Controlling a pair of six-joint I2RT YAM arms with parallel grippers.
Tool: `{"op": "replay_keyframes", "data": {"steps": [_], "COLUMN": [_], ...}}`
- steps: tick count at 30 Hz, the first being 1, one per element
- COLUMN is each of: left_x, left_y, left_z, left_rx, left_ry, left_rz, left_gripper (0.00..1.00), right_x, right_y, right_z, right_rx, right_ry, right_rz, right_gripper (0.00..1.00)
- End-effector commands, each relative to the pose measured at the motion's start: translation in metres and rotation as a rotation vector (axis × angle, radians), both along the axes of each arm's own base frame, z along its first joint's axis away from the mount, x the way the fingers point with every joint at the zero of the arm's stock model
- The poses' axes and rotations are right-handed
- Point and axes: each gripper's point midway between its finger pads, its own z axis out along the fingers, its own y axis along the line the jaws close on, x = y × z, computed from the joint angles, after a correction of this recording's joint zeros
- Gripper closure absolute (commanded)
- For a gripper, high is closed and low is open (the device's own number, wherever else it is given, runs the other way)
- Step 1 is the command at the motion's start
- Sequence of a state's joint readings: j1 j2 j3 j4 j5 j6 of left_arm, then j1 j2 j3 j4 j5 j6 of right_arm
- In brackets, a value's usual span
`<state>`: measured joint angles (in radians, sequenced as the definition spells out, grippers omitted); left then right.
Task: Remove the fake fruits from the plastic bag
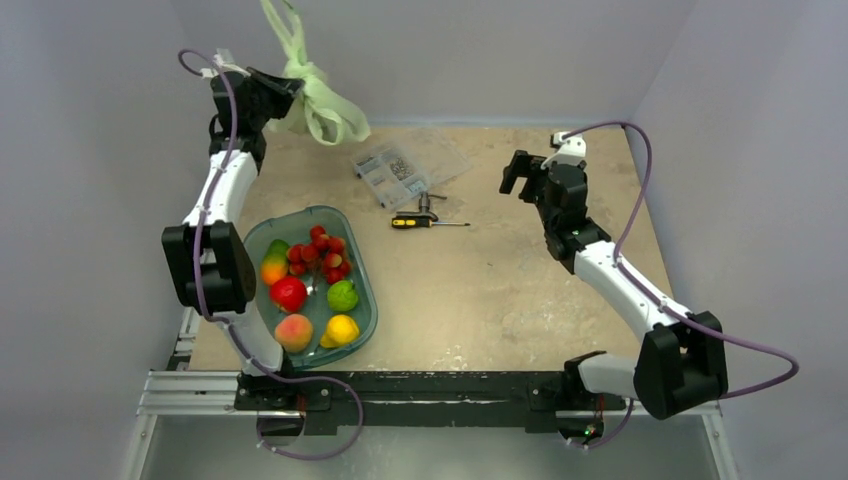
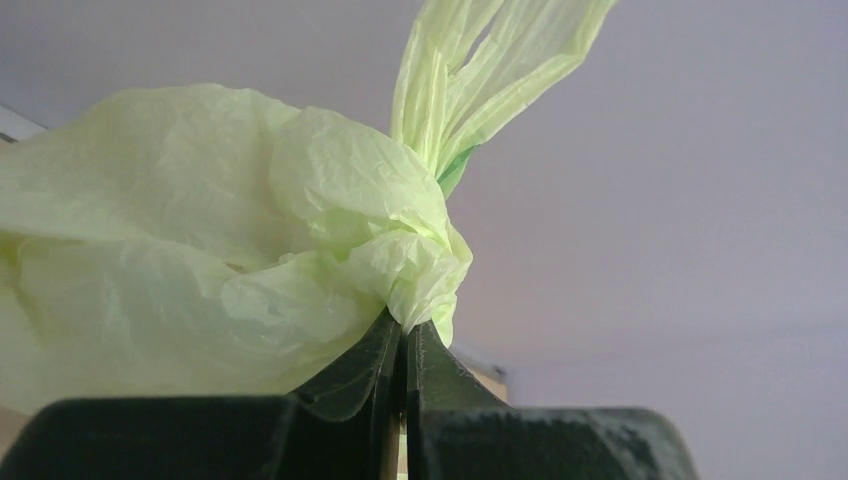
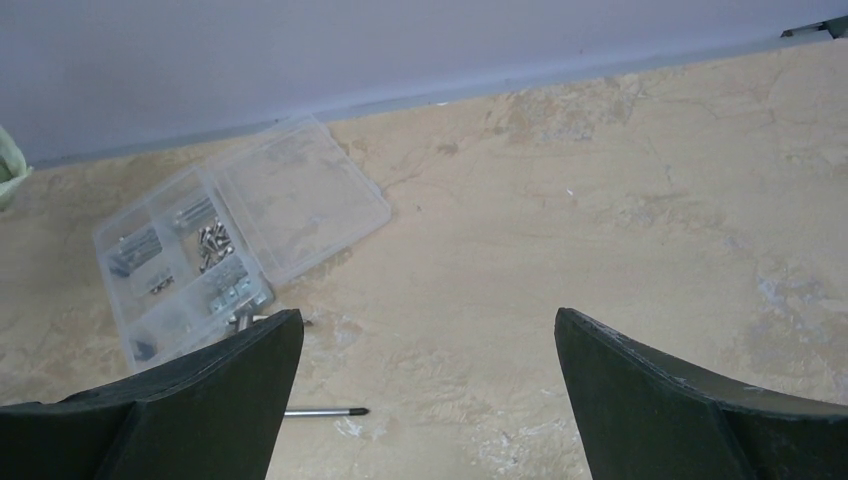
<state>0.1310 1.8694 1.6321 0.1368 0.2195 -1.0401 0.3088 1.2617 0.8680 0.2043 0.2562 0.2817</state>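
Observation:
My left gripper [image 1: 292,90] is raised at the far left and shut on a bunched fold of the pale green plastic bag [image 1: 318,105]. The bag hangs limp above the table's back edge with a handle sticking up. In the left wrist view the fingertips [image 2: 388,335] pinch the crumpled bag [image 2: 230,250], and no fruit shows through it. A red round fruit [image 1: 288,293], a green-orange oblong fruit [image 1: 274,262], a green fruit [image 1: 342,295] and a yellow fruit [image 1: 341,329] lie in the teal tray [image 1: 258,232]. No grape bunch shows. My right gripper [image 1: 514,172] [image 3: 428,320] is open and empty above the table.
The tray also holds a strawberry cluster [image 1: 322,253] and a peach [image 1: 293,332]. A clear screw box [image 1: 405,165] [image 3: 220,245] lies open at the back centre. A screwdriver [image 1: 425,222] lies in front of it, and its shaft tip [image 3: 340,411] shows in the right wrist view.

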Motion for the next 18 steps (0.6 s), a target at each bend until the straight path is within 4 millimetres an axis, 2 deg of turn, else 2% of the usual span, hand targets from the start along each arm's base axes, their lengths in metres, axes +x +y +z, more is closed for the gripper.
{"op": "replay_keyframes", "data": {"steps": [1,6,9,14,18], "left_x": [-0.053,-0.118,-0.16,-0.215,-0.255], "left_y": [-0.097,-0.209,-0.265,-0.32,-0.352], "left_z": [0.033,0.023,0.004,-0.031,-0.058], "left_rx": [-0.071,0.022,0.076,0.153,0.266], "left_ry": [-0.023,0.005,0.067,0.089,0.114], "left_rz": [-0.301,-0.559,-0.723,-0.877,-1.031], "left_gripper": [1.0,1.0,1.0,1.0,1.0], "right_x": [-0.002,-0.011,-0.019,-0.053,-0.077], "right_y": [-0.006,-0.006,0.001,-0.009,0.001], "right_z": [0.015,0.023,0.017,-0.006,-0.012], "right_rx": [0.043,0.082,0.1,0.078,0.06], "right_ry": [-0.041,-0.015,0.068,0.185,0.248], "right_rz": [-0.053,-0.055,-0.021,-0.033,0.068], "right_gripper": [0.01,0.01,0.01,0.01,0.01]}}
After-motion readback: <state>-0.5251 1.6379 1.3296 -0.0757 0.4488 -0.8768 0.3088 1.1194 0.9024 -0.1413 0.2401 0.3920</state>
